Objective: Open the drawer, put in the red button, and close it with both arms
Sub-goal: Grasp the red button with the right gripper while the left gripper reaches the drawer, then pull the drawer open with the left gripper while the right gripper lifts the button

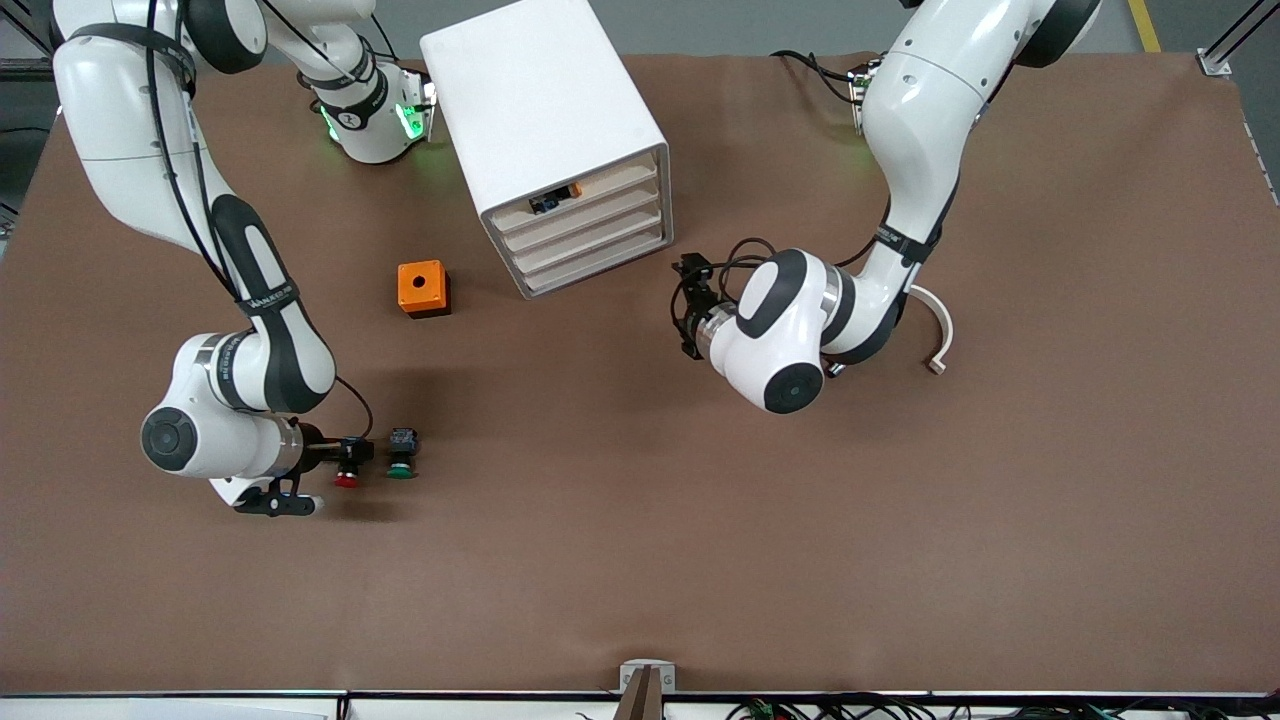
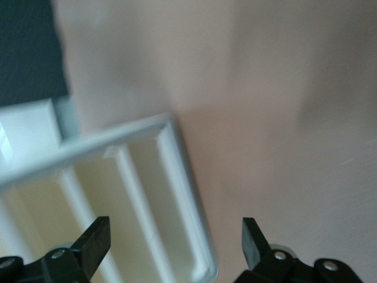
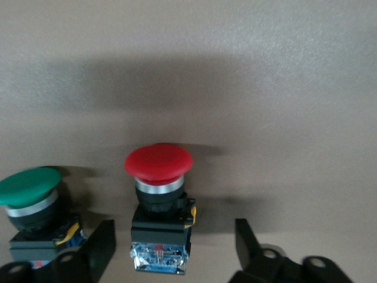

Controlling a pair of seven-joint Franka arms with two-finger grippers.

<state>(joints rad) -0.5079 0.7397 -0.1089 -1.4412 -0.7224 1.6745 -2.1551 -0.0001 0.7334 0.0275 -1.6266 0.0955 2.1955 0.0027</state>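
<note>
The red button [image 1: 346, 480] stands on the brown table beside a green-capped button [image 1: 402, 455], toward the right arm's end. My right gripper [image 1: 353, 453] is open around its dark body; in the right wrist view the red button [image 3: 159, 163] sits between the open fingers [image 3: 97, 246] of my right gripper [image 3: 174, 247], not clamped. The white cabinet [image 1: 540, 110] stands at the table's middle; its second drawer [image 1: 600, 209] is shut. My left gripper [image 1: 688, 310] is open and empty, well above the table beside the cabinet's front corner. In the left wrist view the left gripper [image 2: 175, 242] faces the cabinet's drawer fronts [image 2: 141, 194].
An orange box [image 1: 423, 288] with a round hole sits between the cabinet and the buttons. A white curved piece [image 1: 938, 335] lies near the left arm. The green button [image 3: 29, 190] stands close beside one right finger. The first drawer holds a blue-and-orange part [image 1: 555, 198].
</note>
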